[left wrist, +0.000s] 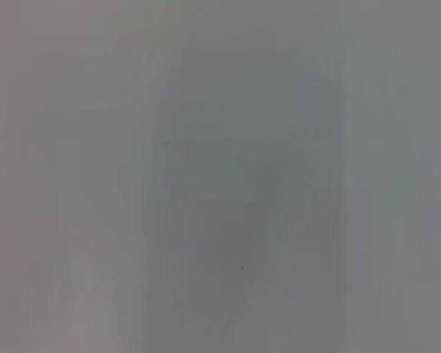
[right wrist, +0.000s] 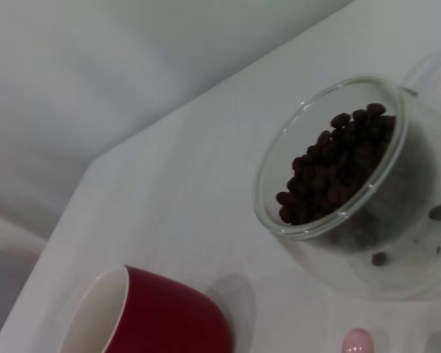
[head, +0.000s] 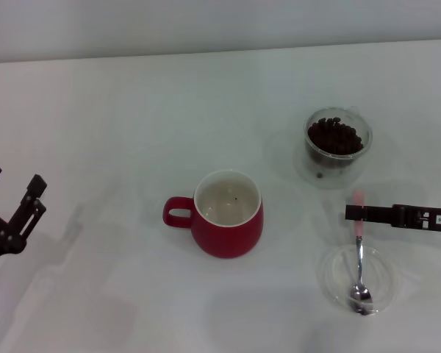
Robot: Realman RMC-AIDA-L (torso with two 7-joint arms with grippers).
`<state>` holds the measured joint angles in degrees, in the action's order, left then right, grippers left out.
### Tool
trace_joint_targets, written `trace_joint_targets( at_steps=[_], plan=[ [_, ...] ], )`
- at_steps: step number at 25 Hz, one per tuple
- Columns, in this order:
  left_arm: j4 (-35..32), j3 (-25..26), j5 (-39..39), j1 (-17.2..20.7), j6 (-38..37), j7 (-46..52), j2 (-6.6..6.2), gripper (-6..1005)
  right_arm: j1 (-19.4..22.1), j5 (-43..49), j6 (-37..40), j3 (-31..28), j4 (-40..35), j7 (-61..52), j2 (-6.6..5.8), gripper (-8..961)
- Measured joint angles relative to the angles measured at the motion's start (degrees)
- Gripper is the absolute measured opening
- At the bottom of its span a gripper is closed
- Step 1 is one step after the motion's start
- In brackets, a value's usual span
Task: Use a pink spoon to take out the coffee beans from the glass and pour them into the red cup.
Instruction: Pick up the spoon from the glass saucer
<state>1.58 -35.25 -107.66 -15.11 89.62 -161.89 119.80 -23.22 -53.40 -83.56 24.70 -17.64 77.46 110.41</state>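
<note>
Pink handle tip first: in the head view the pink spoon (head: 359, 261) lies with its metal bowl in a shallow clear dish (head: 331, 276) and its handle running away from the robot, toward the glass (head: 337, 145). The right gripper (head: 350, 213) reaches in from the right edge as a dark bar crossing that handle near its pink end — level with it, at right angles to its long axis. Whether its fingers are spread or already pinching the handle I cannot tell. The coffee beans (head: 336, 136) fill the glass just beyond; the red cup (head: 228, 215) stands well apart to the left, white inside nearly bare. The left gripper (head: 18, 202) is parked at the far left edge, fingers apart, holding nothing.

Left wrist view: only blank table.

Right wrist view: beans (right wrist: 334, 165), glass (right wrist: 331, 228) and cup rim (right wrist: 151, 312) close by, the handle tip (right wrist: 358, 342) at the edge — nothing stands between. The right arm is plainly the nearer one.
</note>
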Motion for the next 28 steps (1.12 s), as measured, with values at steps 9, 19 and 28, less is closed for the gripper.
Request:
trace_joint_targets(
  at_steps=[9, 19, 28],
  plan=[
    [0.09, 0.01, 0.00, 0.67, 0.36, 0.00, 0.00, 700, -2.92, 3.05, 0.64, 0.79, -0.15, -1.45, -1.02, 299],
    [0.18, 0.00, 0.00, 1.28, 0.38, 0.00, 0.00, 700, -4.10, 4.10, 1.93, 2.53, -0.20, -4.03, -1.37, 244],
    [0.18, 0.01, 0.00, 1.33, 0.06, 0.00, 0.00, 700, -4.35, 3.85, 1.22, 2.99, -0.20, -4.54, -1.27, 196]
  ],
)
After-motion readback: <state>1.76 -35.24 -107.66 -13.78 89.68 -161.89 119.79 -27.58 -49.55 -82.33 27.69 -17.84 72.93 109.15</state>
